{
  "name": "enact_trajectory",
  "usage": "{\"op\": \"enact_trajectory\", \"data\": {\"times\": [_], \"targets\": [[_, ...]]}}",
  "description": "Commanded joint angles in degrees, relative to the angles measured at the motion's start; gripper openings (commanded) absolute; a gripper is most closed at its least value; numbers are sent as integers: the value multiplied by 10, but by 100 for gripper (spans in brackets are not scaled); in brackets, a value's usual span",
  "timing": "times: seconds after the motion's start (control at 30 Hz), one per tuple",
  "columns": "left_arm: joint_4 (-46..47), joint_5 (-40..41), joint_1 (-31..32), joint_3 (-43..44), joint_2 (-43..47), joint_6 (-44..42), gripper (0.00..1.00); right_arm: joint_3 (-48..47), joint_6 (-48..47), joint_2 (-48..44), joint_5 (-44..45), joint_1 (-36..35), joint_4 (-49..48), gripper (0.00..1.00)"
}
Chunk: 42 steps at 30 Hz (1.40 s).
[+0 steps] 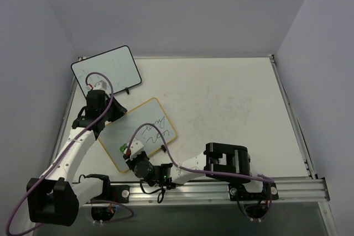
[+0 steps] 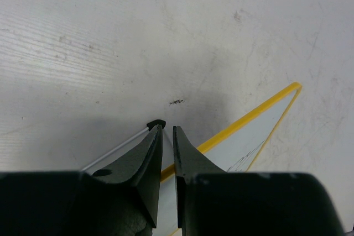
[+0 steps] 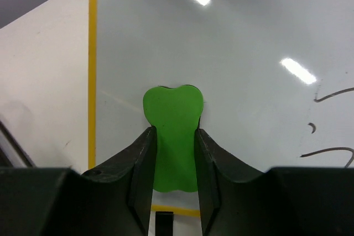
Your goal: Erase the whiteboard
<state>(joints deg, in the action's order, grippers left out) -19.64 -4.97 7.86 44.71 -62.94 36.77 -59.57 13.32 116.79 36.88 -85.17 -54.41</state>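
Nearest the arm bases, the right tool [image 3: 174, 131] is clamped on a green eraser [image 3: 171, 114], which stands out past the fingertips. It is over the near-left corner of the whiteboard [image 1: 149, 136]. The eraser looks set against the white surface, though actual contact cannot be confirmed.

The wiping step appears to be in hand and only partly done. Around the eraser the board reads blank and glossy, with ceiling lights mirrored in it. Black handwriting [image 1: 157, 125] covers the part toward its far-right end, and a few strokes show at the right edge of the right wrist view.

The next move probably calls for carrying the eraser across to that writing. It should stay flat and pressed down, with strokes that overlap and stop short of the yellow rim [image 3: 92, 81].

The whiteboard is tilted up off the bench [image 1: 232, 103] at its far edge, turned at a slant, left of centre and toward the near edge.

Farther out, the left tool [image 2: 167, 128] is closed to a thin slit at the board's far-left edge, beside a small black foot [image 2: 156, 124]. Whether it pinches the rim or only rests there cannot be told; either way it seems placed to steady the board.

Beyond it, at the far-left corner, lies a black-rimmed whiteboard [image 1: 110, 67], apart from the work.
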Motion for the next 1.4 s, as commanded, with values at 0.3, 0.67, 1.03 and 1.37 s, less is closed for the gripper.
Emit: {"op": "enact_trajectory", "data": {"times": [0.3,0.67,1.03,1.37], "targets": [[-15,-16,9,6,-2,-6,22,-22,-32,53,-60,-18,88,0],[-14,-15,11,4,-3,-4,22,-27,-40,58,-45,-18,91,0],[-15,-14,12,4,-2,-4,21,33,-7,16,-9,25,81,0],[-15,-13,12,4,-2,-5,21,75,30,-17,26,72,96,0]]}}
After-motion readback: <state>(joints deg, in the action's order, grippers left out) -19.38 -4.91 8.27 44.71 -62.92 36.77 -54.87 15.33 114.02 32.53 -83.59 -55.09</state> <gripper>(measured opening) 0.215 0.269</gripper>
